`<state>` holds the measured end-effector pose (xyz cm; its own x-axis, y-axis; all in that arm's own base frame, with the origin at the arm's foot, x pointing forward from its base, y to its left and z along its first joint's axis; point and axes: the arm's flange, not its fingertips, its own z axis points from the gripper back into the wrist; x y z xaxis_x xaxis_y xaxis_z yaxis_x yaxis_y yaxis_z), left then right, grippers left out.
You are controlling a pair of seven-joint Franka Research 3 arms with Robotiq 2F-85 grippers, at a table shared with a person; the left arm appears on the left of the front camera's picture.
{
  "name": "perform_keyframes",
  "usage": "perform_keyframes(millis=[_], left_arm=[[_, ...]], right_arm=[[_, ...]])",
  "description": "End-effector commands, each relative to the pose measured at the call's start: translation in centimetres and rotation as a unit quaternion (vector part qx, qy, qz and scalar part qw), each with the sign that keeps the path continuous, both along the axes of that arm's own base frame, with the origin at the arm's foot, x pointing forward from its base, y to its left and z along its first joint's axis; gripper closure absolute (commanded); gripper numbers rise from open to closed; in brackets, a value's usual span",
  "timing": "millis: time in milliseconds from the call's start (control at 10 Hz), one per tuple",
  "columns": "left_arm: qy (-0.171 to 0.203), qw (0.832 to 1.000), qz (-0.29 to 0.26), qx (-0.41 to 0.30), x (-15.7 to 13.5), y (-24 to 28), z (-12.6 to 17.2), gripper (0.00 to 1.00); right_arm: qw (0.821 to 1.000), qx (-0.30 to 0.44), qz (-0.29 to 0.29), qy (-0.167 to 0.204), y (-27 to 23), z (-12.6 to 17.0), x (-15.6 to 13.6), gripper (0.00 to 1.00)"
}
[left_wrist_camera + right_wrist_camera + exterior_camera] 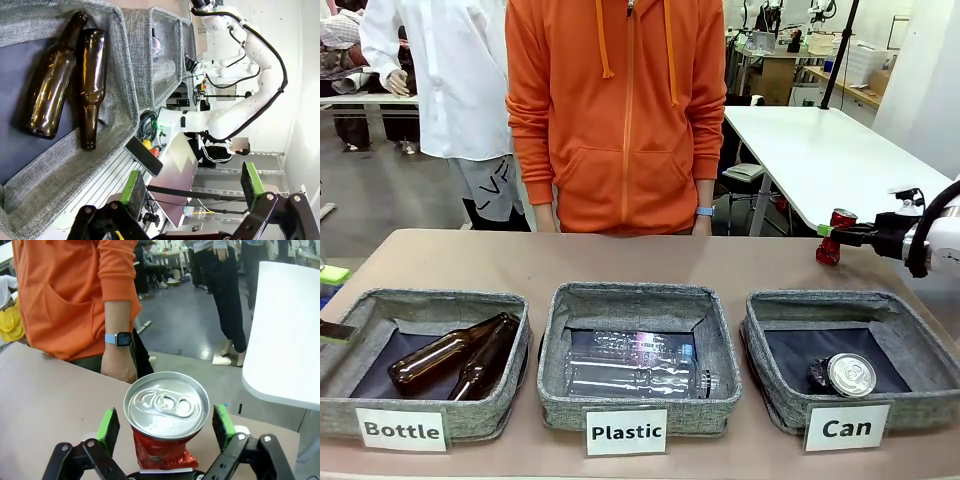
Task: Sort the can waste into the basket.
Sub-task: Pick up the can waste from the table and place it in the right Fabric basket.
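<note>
Between the right gripper's (165, 427) green pads stands the red can (165, 425), crushed in the body but upright with its silver top facing the wrist camera. The pads sit on either side of it with a sliver of gap showing on each, so I'd call them closing round it rather than squeezing; whether they touch yet I cannot tell. From the front the red can (835, 237) sits at the fingertips of the right gripper (832, 232), out past the middle of the Can basket's far edge, apparently resting on the table (500, 260). Gripping the sides makes sense: it can be lifted straight and carried back over the basket.

The black can (842, 375) already lies on its side on the dark lining there, silver end toward us, so one can is sorted and one is left.

Over at the left, the left gripper (192, 187) hangs with fingers spread wide and nothing between them; beyond them lie two brown bottles (65, 85) in the Bottle basket (430, 310), clearly parked out of the way.

Plain beige tabletop, three grey baskets in a row; clear bottles (635, 365) fill the middle one. A person in an orange hoodie (615, 110) stands at the far edge, hands down. Behind is a workshop with white tables and grey floor.
</note>
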<state>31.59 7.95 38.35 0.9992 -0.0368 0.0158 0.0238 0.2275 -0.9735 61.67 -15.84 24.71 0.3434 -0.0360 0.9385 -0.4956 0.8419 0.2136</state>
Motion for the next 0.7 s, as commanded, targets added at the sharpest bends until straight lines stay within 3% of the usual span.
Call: perform_keyframes(millis=[0,100,400,500,600], left_arm=[[0.003,1.0,0.0,-0.007,-0.33,0.17,0.43,0.0],[0.003,1.0,0.0,-0.007,-0.33,0.17,0.43,0.0],[0.003,1.0,0.0,-0.007,-0.33,0.17,0.43,0.0],[0.003,1.0,0.0,-0.007,-0.33,0.17,0.43,0.0],[0.003,1.0,0.0,-0.007,-0.33,0.17,0.43,0.0]], right_arm=[[0.999,-0.024,-0.013,-0.015,0.33,-0.31,0.71,0.59],[1.0,-0.022,-0.012,-0.015,0.34,-0.35,0.6,0.99],[1.0,-0.024,-0.01,-0.012,0.38,-0.39,0.35,1.0],[1.0,-0.025,-0.01,-0.013,0.44,-0.29,0.25,0.96],[1.0,-0.023,-0.004,-0.012,0.49,-0.11,0.09,1.0]])
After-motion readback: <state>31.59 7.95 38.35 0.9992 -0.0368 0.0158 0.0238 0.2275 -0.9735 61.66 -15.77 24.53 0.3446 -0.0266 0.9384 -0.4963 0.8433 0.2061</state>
